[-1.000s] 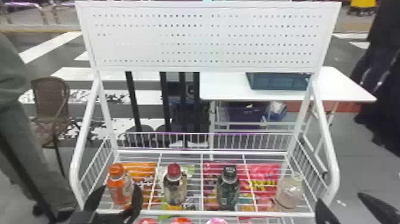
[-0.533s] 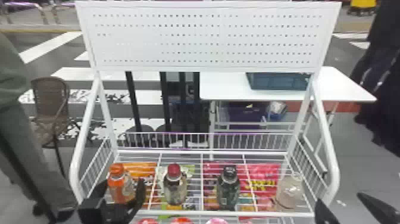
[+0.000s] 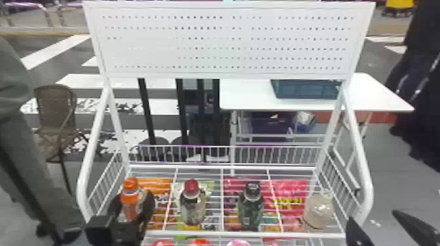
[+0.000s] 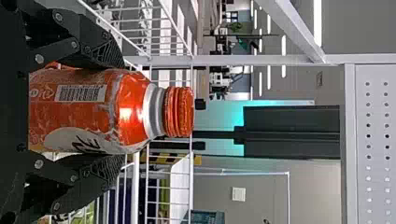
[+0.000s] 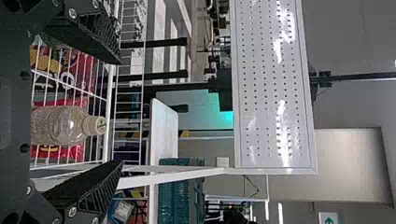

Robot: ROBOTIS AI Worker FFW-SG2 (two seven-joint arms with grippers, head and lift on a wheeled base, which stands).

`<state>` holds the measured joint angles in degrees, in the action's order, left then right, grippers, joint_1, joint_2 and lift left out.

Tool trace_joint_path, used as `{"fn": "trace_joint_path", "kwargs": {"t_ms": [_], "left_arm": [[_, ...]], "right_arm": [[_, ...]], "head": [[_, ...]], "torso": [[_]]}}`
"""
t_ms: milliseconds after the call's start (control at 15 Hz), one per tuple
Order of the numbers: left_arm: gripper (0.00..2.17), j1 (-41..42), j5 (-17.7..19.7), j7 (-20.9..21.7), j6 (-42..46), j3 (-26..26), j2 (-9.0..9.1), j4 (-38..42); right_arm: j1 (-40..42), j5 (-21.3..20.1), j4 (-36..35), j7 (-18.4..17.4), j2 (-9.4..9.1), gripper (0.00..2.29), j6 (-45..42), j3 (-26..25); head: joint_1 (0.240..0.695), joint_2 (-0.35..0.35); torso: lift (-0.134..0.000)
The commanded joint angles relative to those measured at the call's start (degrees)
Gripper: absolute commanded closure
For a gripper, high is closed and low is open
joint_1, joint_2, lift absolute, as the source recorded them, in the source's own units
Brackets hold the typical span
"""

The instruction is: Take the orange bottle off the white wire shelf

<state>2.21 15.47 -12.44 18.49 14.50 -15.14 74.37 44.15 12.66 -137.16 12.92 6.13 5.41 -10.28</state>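
The left gripper (image 3: 130,204) is at the left end of the white wire shelf (image 3: 248,234), its two fingers clamped on the orange bottle (image 3: 130,196), one on either side of the body. The bottle is upright at the shelf's left end, orange cap up; its base is hidden, so I cannot tell whether it touches the wires. An orange packet (image 3: 160,182) lies beneath the shelf's wires, just to the right of that bottle. Next along, left of the shelf's middle, stands a red-capped bottle (image 3: 192,204). Above the shelf's back is a white perforated panel (image 3: 226,45). A black-capped bottle (image 3: 251,206) stands right of the shelf's middle, and a pink packet (image 3: 289,189) lies under the wires beside it. Behind the shelf, to its right, a teal crate (image 3: 304,90) sits on a white table (image 3: 373,95). A pale bottle (image 3: 319,211) stands at the shelf's right end. The right gripper (image 3: 372,216) is at the shelf's front right corner, its fingers wide apart with nothing between them.
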Motion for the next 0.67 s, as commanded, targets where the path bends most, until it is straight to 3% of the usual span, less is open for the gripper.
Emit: {"fn": "trace_joint_path", "kwargs": {"t_ms": [0,200,600], "left_arm": [[0.54,0.2,0.1,-0.1,0.0,0.0,-0.15,0.3],[0.54,2.5,-0.2,-0.5,0.0,-0.1,-0.68,5.0],[0.54,14.0,-3.5,-1.0,-8.1,-3.3,-1.82,28.2]], "right_arm": [[0.0,0.1,0.1,0.0,0.02,0.14,0.0,0.0],[0.0,0.0,0.1,0.0,0.2,0.14,0.0,0.0],[-0.1,-0.1,0.1,-0.1,0.29,0.14,0.0,0.4]], "head": [[0.499,0.0],[0.499,0.0],[0.499,0.0]], "torso": [[0.0],[0.0],[0.0]]}}
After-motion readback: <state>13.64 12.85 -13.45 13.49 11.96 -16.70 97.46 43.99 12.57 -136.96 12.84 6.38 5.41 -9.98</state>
